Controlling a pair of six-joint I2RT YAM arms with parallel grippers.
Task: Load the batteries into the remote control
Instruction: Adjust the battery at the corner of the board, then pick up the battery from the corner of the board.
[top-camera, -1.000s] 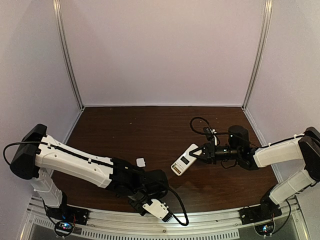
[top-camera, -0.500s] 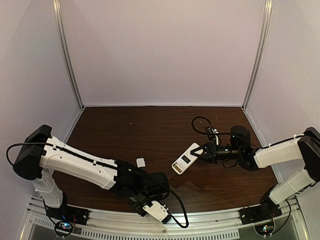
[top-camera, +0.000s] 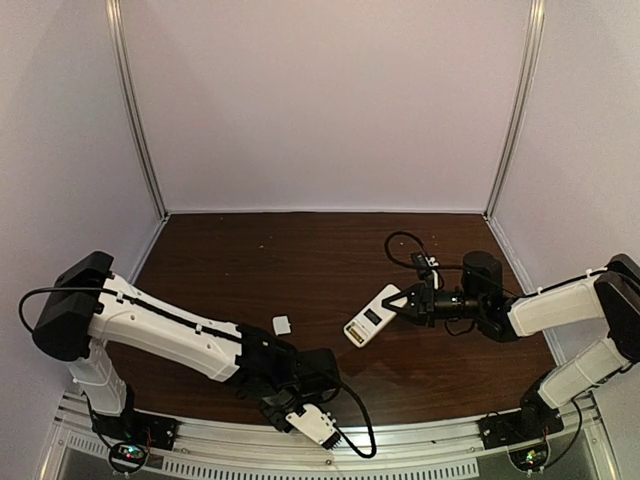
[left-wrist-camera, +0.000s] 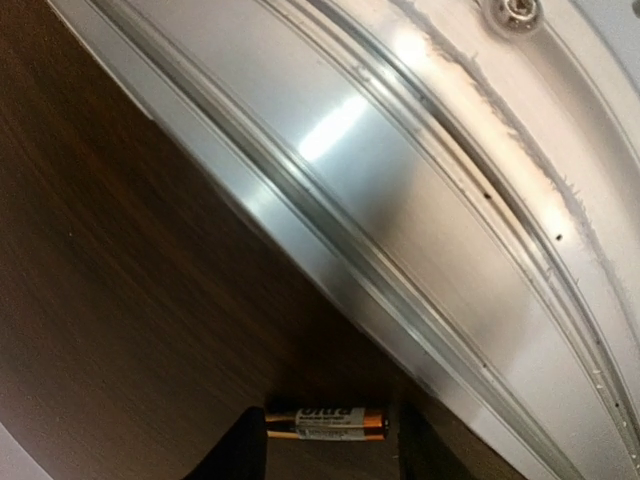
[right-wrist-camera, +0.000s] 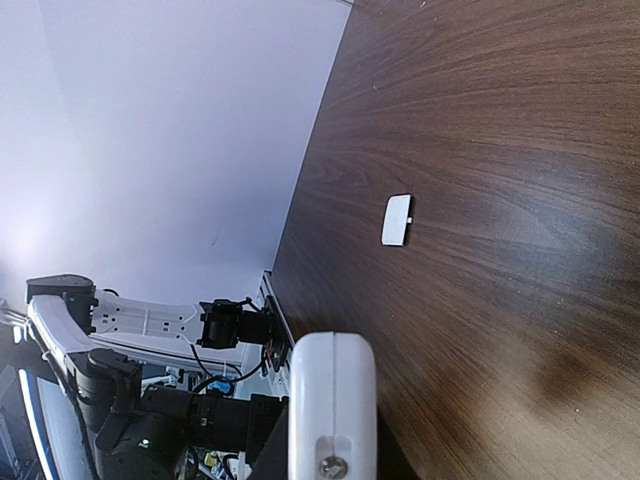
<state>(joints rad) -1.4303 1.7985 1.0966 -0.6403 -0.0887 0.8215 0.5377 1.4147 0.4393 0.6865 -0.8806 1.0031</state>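
One battery (left-wrist-camera: 326, 421), gold with a pale label, lies on the dark table close to the metal rail. My left gripper (left-wrist-camera: 330, 440) straddles it lengthwise. The left finger is at one end, and a thin gap shows at the other, so the gripper is open. In the top view this gripper (top-camera: 333, 438) sits at the near table edge and hides the battery. My right gripper (top-camera: 405, 305) is shut on the remote control (top-camera: 372, 318), holding it tilted above the table at centre right. Its white end (right-wrist-camera: 333, 400) fills the bottom of the right wrist view.
A small white cover piece (top-camera: 282, 325) lies on the table between the arms, also visible as a cover piece (right-wrist-camera: 397, 219) in the right wrist view. The aluminium rail (left-wrist-camera: 420, 200) runs along the near edge beside the battery. A black cable (top-camera: 400, 245) loops behind the right wrist.
My left arm has edged slightly right and toward the near rail. The right gripper still holds the remote in almost the same place.
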